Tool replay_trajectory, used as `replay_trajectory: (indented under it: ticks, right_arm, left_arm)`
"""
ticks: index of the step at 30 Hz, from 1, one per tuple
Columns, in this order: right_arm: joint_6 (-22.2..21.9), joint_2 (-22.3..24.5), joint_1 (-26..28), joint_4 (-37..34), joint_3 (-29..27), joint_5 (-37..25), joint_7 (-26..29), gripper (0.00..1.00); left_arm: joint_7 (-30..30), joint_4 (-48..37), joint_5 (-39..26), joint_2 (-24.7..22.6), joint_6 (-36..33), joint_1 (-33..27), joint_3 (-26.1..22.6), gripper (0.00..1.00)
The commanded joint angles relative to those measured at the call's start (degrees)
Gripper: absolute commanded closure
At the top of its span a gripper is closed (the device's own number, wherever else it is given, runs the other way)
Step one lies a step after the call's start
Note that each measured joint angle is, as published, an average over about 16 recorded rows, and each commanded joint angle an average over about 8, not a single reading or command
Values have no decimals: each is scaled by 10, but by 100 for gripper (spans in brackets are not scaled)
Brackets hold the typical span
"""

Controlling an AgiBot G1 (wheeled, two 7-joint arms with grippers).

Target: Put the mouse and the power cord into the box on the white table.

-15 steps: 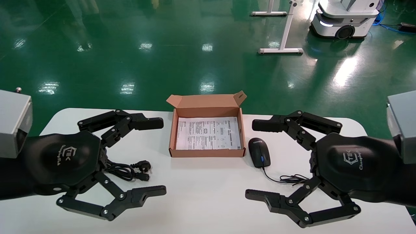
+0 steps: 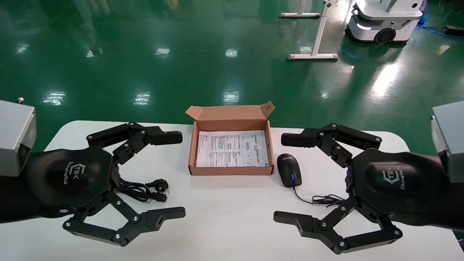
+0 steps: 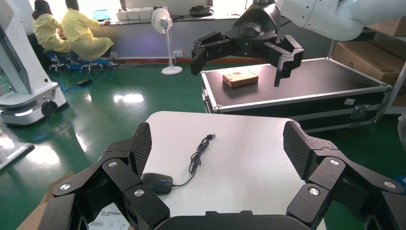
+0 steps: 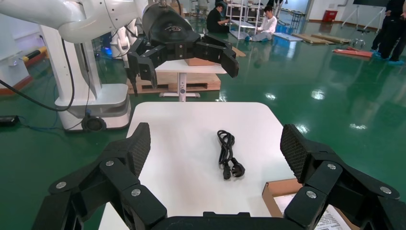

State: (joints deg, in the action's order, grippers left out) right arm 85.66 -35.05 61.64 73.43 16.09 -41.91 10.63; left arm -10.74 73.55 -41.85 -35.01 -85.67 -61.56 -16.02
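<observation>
Nothing is changing since half a second ago: the left gripper (image 2: 170,175) and right gripper (image 2: 288,177) are hovering over the white surface (image 2: 224,217), fingers spread wide, holding nothing.

The mouse (image 2: 289,174) is lying just right of the box (image 2: 230,170); the power cord (image 2: 143,190) is lying well left of it. Neither item is packed yet.

The right wrist view is showing the power cord's full bundle, which the head view half hides behind the left gripper.
</observation>
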Motion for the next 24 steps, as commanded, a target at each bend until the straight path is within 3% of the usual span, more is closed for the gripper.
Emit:
replay_trajectory:
  ticks: [1, 14, 18, 24]
  right_arm:
    - [0, 0, 0, 0, 0, 0, 0, 0]
    - [4, 0, 2, -2, 1, -5, -7, 0]
    - [23, 0, 19, -21, 8, -33, -41, 0]
    - [49, -4, 74, -89, 46, -117, -144, 0]
  left_arm:
    - [0, 0, 0, 0, 0, 0, 0, 0]
    - [2, 5, -22, 6, -17, -13, -11, 0]
    - [10, 7, -86, 18, -43, -61, -52, 0]
    - [49, -27, -204, 23, -51, -153, -130, 0]
